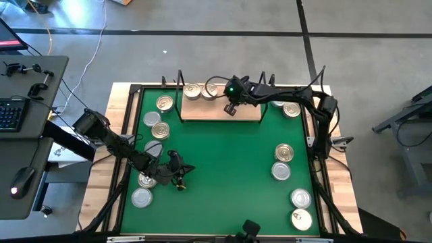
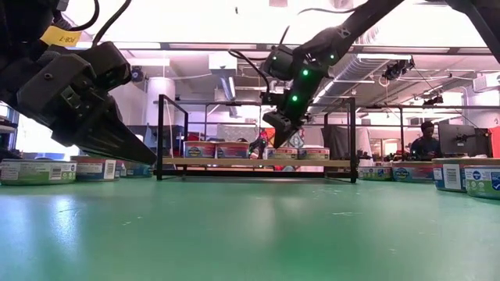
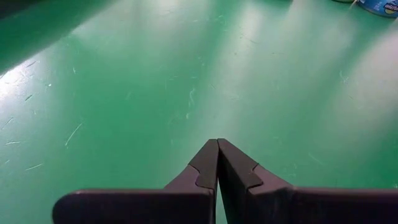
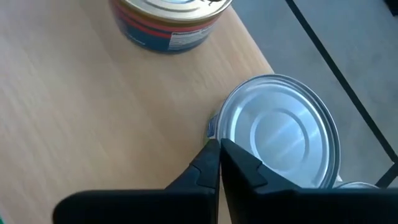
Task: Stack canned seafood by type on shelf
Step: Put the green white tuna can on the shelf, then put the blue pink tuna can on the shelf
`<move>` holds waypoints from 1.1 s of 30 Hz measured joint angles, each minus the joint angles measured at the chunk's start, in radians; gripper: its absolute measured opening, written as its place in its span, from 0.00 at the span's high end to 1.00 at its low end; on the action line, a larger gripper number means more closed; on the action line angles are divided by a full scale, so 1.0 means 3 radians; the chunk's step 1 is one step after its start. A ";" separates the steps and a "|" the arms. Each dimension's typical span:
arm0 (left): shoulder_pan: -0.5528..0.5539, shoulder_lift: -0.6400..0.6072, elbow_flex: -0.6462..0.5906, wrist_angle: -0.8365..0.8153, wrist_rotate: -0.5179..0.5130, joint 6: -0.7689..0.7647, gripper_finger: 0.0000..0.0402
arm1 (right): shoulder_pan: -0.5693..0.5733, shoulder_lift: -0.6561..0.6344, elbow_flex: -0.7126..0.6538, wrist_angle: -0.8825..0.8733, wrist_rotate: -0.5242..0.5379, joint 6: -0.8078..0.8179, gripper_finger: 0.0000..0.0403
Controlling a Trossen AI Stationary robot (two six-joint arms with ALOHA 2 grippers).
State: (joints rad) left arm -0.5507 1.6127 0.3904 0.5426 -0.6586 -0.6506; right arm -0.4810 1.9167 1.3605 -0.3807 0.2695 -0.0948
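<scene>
**Right gripper closed empty over the shelf, tins waiting on the mat**

I have the right gripper (image 1: 230, 108) above the wooden shelf (image 1: 223, 112), fingers pressed together with nothing between them. From its wrist camera the tips sit just beside a silver-lidded tin (image 4: 280, 140) at the board's edge; whether they touch it I cannot tell. A gold-lidded tin (image 4: 171, 22) stands farther along the board. The left gripper (image 3: 217, 165) is likewise fully closed and empty, hanging low over the green mat (image 1: 223, 169) near the tins on the left (image 1: 145, 181).

The shelf holds a short row of tins at its back edge (image 1: 201, 90); the rest lie scattered on the mat, one group left, another right (image 1: 283, 152).

I judge these tins stiff and moderately heavy for their size, with smooth, slippery metal walls. I would take each across its round side wall, fingers level, not by the lid or pull tab.
</scene>
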 joint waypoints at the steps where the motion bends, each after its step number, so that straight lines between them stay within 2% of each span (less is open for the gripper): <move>1: 0.0000 0.0000 0.0000 0.0000 0.0000 0.0000 1.00 | -0.0009 0.0000 0.0000 0.0004 0.0000 0.0000 0.99; 13: 0.0000 0.0000 0.0000 0.0000 0.0000 -0.0008 1.00 | -0.0025 0.0001 -0.0001 0.0316 0.0011 0.0000 1.00; 20: -0.0001 0.0000 0.0000 0.0000 0.0001 -0.0011 1.00 | 0.0132 -0.0107 -0.0003 0.0450 0.0063 -0.0112 1.00; 24: -0.0015 0.0000 0.0000 0.0001 0.0001 -0.0039 1.00 | 0.0448 -0.0286 -0.0003 0.0450 0.0076 -0.0231 1.00; 29: -0.0159 0.0000 0.0077 -0.0001 -0.0167 0.0029 1.00 | 0.1091 -0.0356 -0.0021 0.0471 0.0062 -0.0412 1.00; 33: -0.0315 0.0000 0.0253 -0.0001 -0.0343 0.0206 1.00 | 0.1585 -0.0361 -0.0534 0.1143 0.0060 -0.0488 1.00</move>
State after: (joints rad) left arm -0.6451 1.6127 0.4663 0.5422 -0.7616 -0.5889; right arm -0.0054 1.8083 1.2003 -0.0376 0.2874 -0.2413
